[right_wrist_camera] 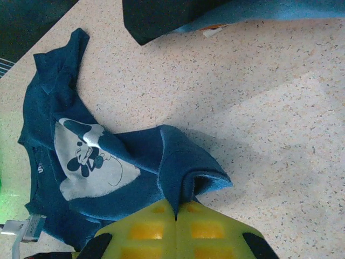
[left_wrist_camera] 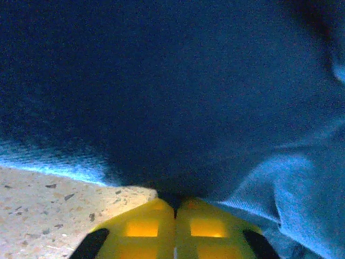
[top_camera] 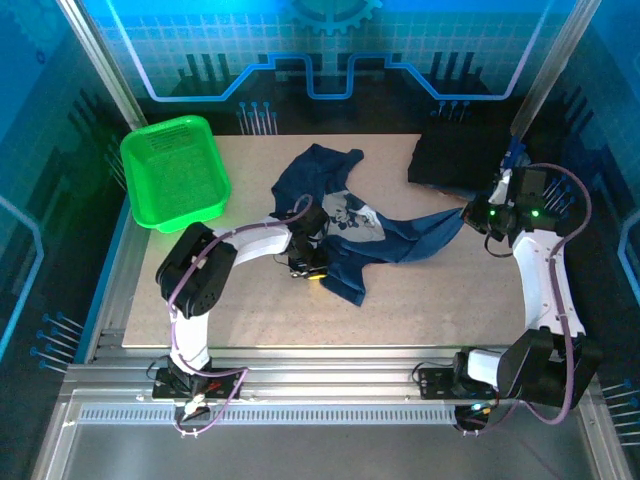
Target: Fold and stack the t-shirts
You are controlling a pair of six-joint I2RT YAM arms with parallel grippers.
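Observed condition: the navy t-shirt [top_camera: 345,225] lies crumpled and twisted on the desk [top_camera: 420,300], just to the right of the green basket [top_camera: 175,170], print side up. One long tail of cloth runs away from the basket. A near-black t-shirt [top_camera: 455,160] sits well beyond it, on the far side from the basket, as a rough rectangle.

The left end effector [top_camera: 308,268] is at the shirt's near edge on the basket side. Its pads are together, with navy cloth meeting their tips. The wrist view is close and blurred, so it appears to be clamped on the hem, but I cannot judge how deep the bite is. The right end effector [right_wrist_camera: 177,213] is closed on a folded edge of the tail, at the end farthest from the basket.

Assessment: the shirt is not yet spread, and folding has not begun.

Risks:
- A shallow left pinch may let the cloth slip out once tension comes on.
- Pulling the two ends apart while the body is twisted may lock in the twist and give a crooked fold.
- The right grip holds doubled cloth, so layers may drag together.
- Any sweep away from the basket may disturb the near-black t-shirt.
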